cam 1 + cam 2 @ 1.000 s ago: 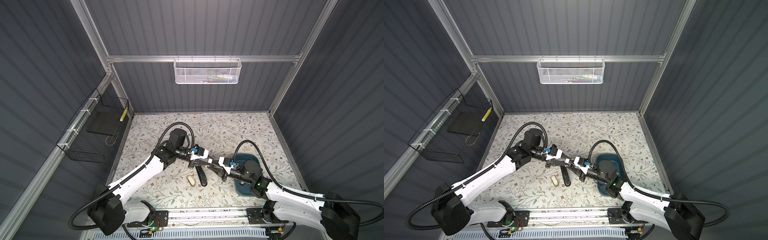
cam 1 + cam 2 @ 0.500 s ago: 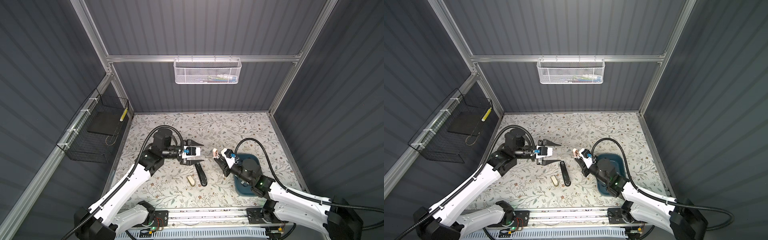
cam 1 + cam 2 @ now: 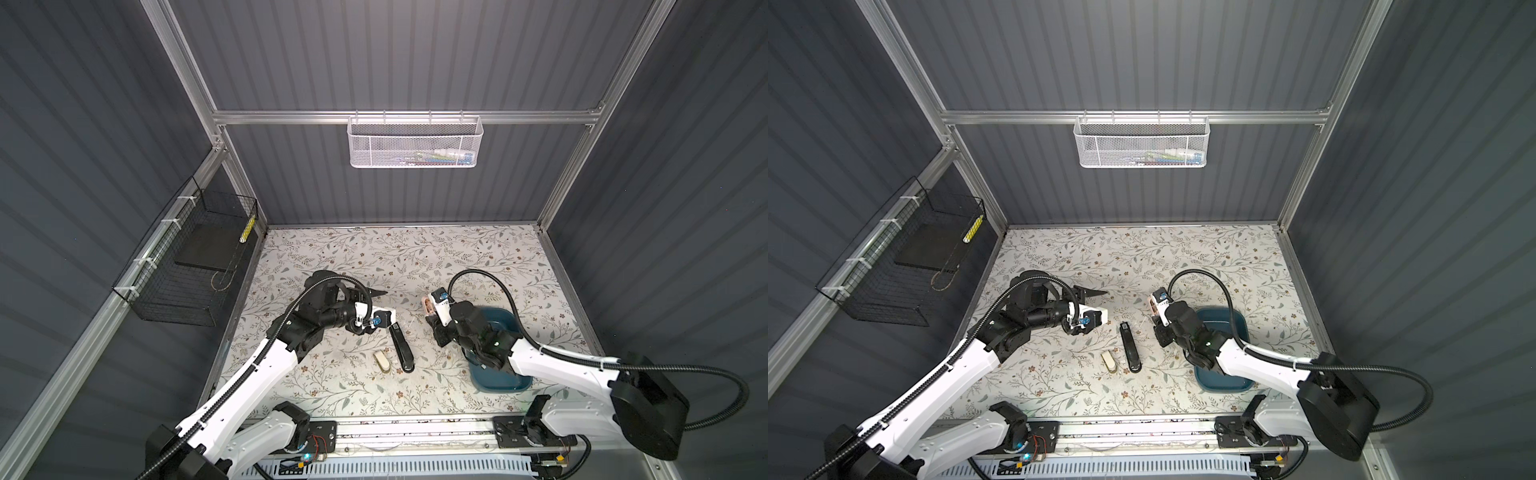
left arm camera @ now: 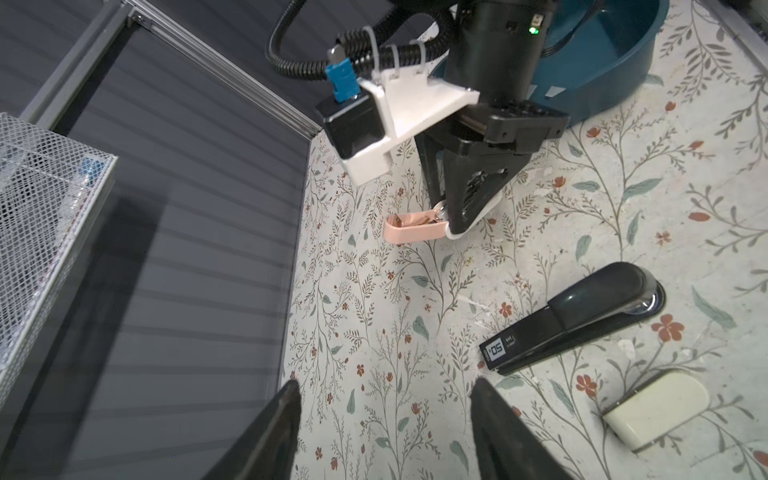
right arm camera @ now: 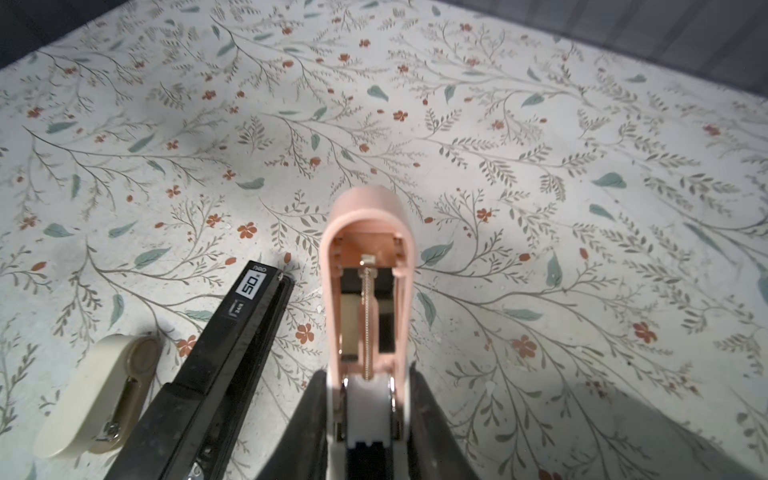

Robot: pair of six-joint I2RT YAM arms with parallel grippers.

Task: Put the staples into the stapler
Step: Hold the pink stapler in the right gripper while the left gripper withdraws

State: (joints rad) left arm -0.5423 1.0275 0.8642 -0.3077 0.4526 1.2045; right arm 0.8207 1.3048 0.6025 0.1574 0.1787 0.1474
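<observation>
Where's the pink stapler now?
The pink stapler is held in the right end effector, near mid-table in both top views, between black stapler and blue tub.

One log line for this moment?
left gripper: open, empty | right gripper: holds pink stapler | black stapler: on table

A black stapler (image 3: 1130, 348) lay on the mat (image 3: 1142, 257), a cream stapler (image 3: 1109, 362) just beside it at 8 o'clock. At its 1 o'clock the right gripper (image 3: 1156, 320) held a pink stapler (image 3: 1153, 309); at 11 o'clock the left gripper (image 3: 1096, 307) hung empty, jaws apart. A blue bin (image 3: 1233, 318) sat at 3 o'clock.
</observation>
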